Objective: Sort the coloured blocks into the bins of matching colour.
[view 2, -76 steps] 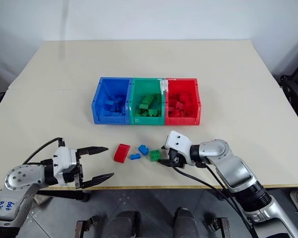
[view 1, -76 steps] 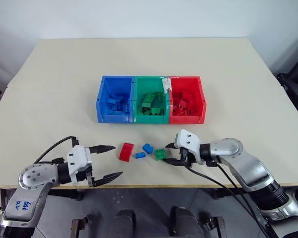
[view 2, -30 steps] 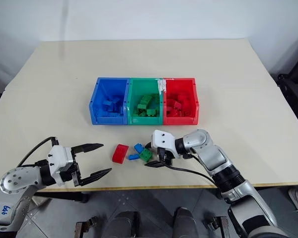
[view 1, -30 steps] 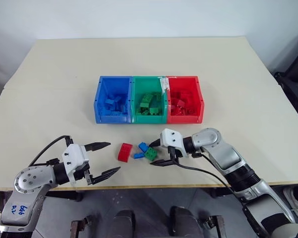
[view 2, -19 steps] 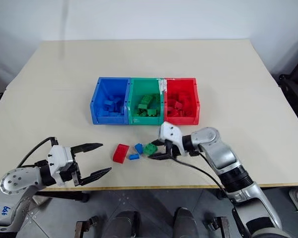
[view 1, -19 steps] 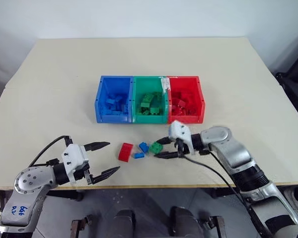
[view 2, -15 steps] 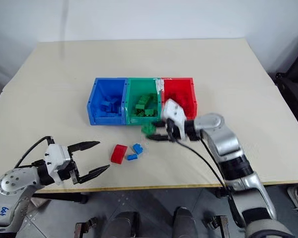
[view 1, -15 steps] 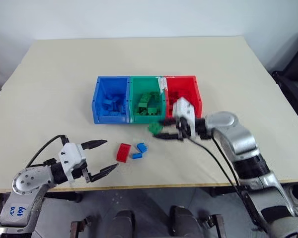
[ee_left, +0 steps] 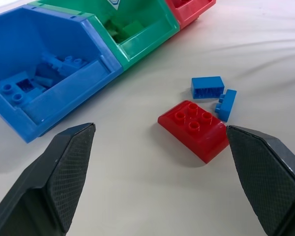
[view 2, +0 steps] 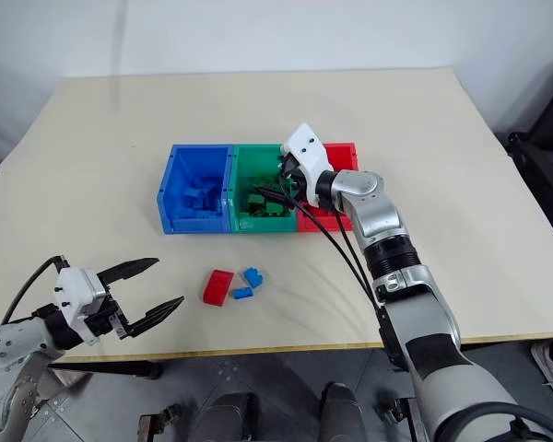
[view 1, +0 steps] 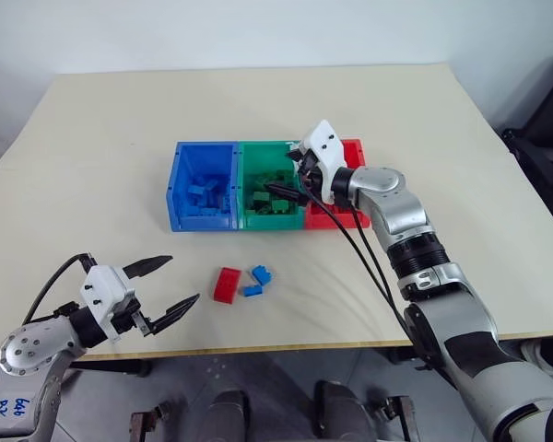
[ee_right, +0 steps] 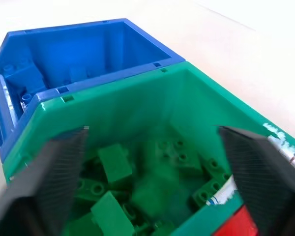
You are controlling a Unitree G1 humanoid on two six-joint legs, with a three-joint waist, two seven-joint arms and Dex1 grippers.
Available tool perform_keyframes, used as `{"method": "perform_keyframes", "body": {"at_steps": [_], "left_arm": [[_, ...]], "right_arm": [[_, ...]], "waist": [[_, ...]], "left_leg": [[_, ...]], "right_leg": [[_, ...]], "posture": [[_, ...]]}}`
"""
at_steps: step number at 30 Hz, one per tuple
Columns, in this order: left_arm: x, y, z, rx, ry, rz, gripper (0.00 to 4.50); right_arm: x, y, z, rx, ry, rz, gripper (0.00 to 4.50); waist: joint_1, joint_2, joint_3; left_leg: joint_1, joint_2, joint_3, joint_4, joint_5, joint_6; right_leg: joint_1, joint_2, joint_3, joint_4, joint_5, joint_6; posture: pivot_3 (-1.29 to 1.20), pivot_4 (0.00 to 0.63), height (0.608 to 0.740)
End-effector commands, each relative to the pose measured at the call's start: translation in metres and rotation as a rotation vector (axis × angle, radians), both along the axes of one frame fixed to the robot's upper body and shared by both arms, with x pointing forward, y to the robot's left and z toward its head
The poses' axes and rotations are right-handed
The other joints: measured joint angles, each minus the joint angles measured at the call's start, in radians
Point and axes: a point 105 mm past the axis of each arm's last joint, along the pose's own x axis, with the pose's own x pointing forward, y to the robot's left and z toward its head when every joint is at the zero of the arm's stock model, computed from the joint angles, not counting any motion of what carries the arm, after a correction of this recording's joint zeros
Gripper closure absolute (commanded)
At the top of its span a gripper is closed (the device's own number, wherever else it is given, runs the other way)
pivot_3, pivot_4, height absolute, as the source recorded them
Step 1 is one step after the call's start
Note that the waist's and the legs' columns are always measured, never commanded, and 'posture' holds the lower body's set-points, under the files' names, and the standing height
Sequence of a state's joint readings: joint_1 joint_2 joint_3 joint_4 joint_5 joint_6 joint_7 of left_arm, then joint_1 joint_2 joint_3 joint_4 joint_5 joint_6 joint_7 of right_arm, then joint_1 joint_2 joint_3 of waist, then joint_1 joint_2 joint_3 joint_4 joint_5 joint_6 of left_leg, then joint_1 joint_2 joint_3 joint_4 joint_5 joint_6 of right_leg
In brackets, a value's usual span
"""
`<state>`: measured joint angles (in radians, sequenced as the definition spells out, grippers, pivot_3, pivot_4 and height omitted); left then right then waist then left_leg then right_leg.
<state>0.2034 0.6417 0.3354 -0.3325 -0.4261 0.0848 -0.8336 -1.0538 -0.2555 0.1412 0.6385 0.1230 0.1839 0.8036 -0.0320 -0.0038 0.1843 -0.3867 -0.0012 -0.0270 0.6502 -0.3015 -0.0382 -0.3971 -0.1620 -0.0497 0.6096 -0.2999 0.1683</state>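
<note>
Right gripper (view 1: pixel 284 184) over green open-top plastic bin (view 1: pixel 254 217), jaws spread, apparently empty; green drop done. Next: red studded brick (view 1: pixel 226 284).

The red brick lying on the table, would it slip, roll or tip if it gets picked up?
The red brick looks like rigid, glossy plastic, so probably stiff, light and slightly slippery. It lies flat and low, studs up, so unlikely to roll or tip.
</note>
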Motion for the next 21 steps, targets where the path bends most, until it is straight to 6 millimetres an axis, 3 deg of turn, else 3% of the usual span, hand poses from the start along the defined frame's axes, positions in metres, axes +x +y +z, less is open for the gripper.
{"method": "perform_keyframes", "body": {"at_steps": [1,6,11,14,17,21], "left_arm": [[-0.002,0.006,0.005,-0.024,-0.019,0.026,0.0],[0.002,0.016,0.003,-0.031,0.026,0.025,0.0],[0.011,0.008,0.003,0.024,0.03,-0.064,0.0],[0.015,-0.001,0.002,0.062,0.032,-0.136,0.0],[0.038,-0.026,0.008,0.138,0.029,-0.272,0.0],[0.064,-0.063,0.022,0.248,0.013,-0.453,0.0]], "right_arm": [[-0.02,-0.011,0.023,0.06,-0.114,0.112,0.01],[-0.084,-0.056,-0.004,0.059,-0.093,0.363,0.01],[-0.137,-0.101,-0.042,-0.025,-0.027,0.41,0.01],[-0.15,-0.115,-0.05,-0.065,-0.024,0.38,0.01],[-0.162,-0.141,-0.062,-0.108,0.009,0.274,0.01],[-0.171,-0.147,-0.064,-0.102,0.032,0.201,0.01]], "waist": [[0.001,0.0,0.0],[0.022,-0.001,0.0],[0.03,0.0,0.0],[0.028,0.0,0.0],[0.044,0.0,0.0],[0.058,-0.001,0.0]], "left_leg": [[0.0,0.0,0.0,0.0,0.0,0.0],[0.0,0.0,-0.001,0.0,-0.001,0.001],[0.0,0.0,0.001,0.001,-0.002,0.002],[0.002,0.001,0.003,0.002,-0.002,0.002],[0.003,0.001,0.005,0.002,-0.001,0.001],[0.002,0.0,0.004,0.007,-0.002,0.002]], "right_leg": [[0.0,0.0,0.0,0.0,0.0,0.0],[0.002,0.0,-0.001,-0.002,0.0,0.0],[0.003,0.0,-0.001,-0.003,0.0,0.0],[0.003,0.0,-0.001,-0.003,0.0,0.001],[0.003,0.0,0.0,-0.001,0.0,0.001],[0.004,0.0,0.0,-0.002,0.002,0.002]], "posture": [[0.0,0.15,0.74],[0.0,0.15,0.74],[0.0,0.15,0.74],[0.0,0.15,0.74],[0.0,0.15,0.74],[0.0,0.15,0.74]]}}
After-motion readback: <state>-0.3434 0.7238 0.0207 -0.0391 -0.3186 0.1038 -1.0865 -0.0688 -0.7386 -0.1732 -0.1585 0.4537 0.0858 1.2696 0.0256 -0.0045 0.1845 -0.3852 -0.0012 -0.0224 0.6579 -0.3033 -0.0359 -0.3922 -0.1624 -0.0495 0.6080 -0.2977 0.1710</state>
